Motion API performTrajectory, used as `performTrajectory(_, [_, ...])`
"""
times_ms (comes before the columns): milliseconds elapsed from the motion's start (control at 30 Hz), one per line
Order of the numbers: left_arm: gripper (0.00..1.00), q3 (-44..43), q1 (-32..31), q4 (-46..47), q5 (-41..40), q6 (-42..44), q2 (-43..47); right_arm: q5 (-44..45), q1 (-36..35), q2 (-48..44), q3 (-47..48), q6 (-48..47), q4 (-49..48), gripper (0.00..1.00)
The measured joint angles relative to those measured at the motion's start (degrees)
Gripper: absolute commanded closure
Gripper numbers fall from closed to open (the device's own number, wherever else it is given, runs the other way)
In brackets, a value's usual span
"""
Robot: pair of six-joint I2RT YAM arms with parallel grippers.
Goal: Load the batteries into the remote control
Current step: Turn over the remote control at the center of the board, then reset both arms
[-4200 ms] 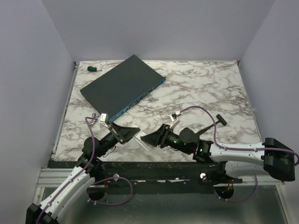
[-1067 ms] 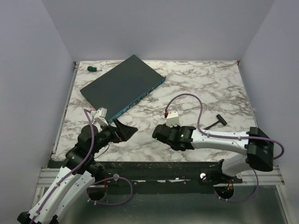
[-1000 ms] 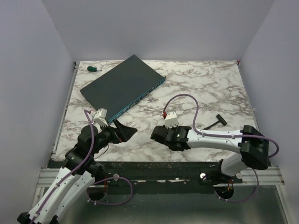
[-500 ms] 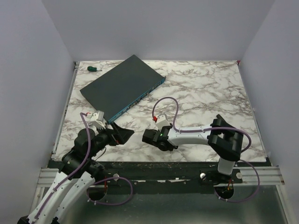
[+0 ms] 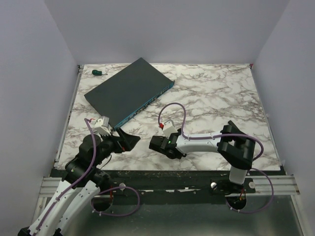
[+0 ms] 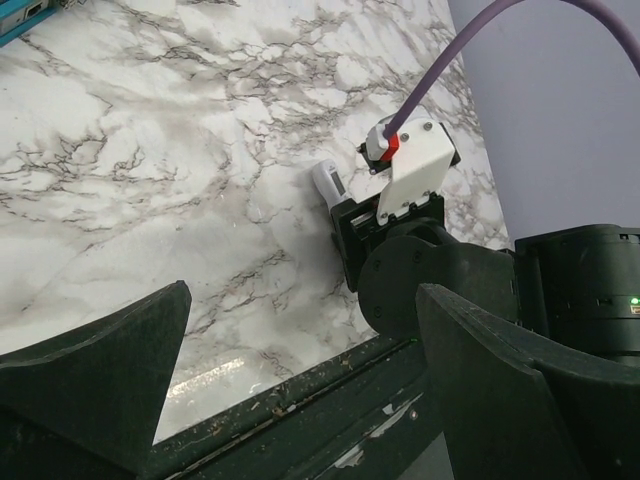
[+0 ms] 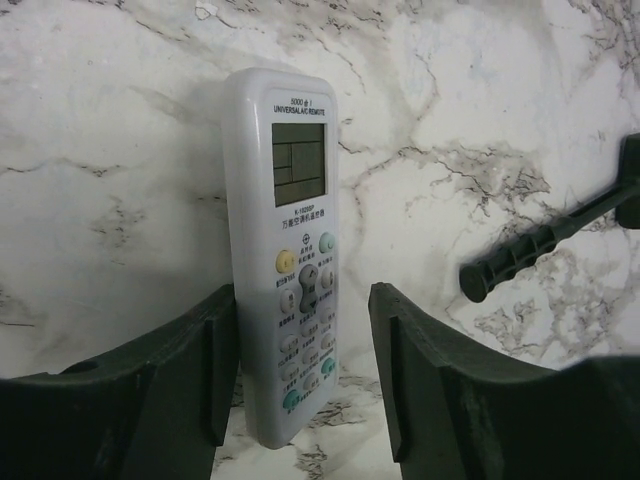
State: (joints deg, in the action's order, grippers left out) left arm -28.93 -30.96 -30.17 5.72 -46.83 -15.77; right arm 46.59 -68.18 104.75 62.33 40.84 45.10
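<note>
**A:** What fills the view?
**B:** A marble table (image 5: 221, 93); a dark box (image 5: 128, 91) at its far left; two arms at the near edge.
**A:** And the grippers?
**B:** Left gripper (image 6: 300, 300) – fingers wide apart, empty; right gripper (image 7: 303, 295) straddles the remote (image 7: 285, 200), fingers apart, one seemingly against its side, the other just clear.
**A:** Progress?
**B:** Remote lies face up near the front edge; a black tool (image 7: 530, 245) nearby; no batteries visible – loading seems already done.

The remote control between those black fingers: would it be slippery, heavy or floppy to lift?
The remote control looks like smooth hard plastic, so probably stiff but slippery. Slim, so likely light. Lying flat on the marble table, it should slide, not roll.
</note>
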Motion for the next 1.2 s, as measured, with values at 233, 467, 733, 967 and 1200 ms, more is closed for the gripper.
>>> performTrajectory(233, [0.01, -0.5, 0.0, -0.5, -1.1, -0.1, 0.0, -0.7, 0.1, -0.9, -0.1, -1.4, -2.2, 0.31])
performTrajectory(467, [0.01, -0.6, 0.0, -1.7, -1.8, 0.0, 0.0, -8.3, 0.0, -8.0, -3.9, -3.6, -12.2, 0.15])
performTrajectory(733, [0.01, -0.6, 0.0, -2.6, -3.3, 1.9, 0.0, -13.0, 1.0, -22.0, -10.0, -4.9, -23.3, 0.05])
performTrajectory(967, [0.01, -0.6, 0.0, -3.0, -6.7, 4.6, 0.5, -22.2, 15.7, -43.3, -24.0, -4.9, -33.4, 0.05])
performTrajectory(1200, [0.01, -0.6, 0.1, -2.9, -7.4, 5.7, 0.7, -29.6, 25.4, -60.9, -32.8, -5.2, -38.2, 0.05])
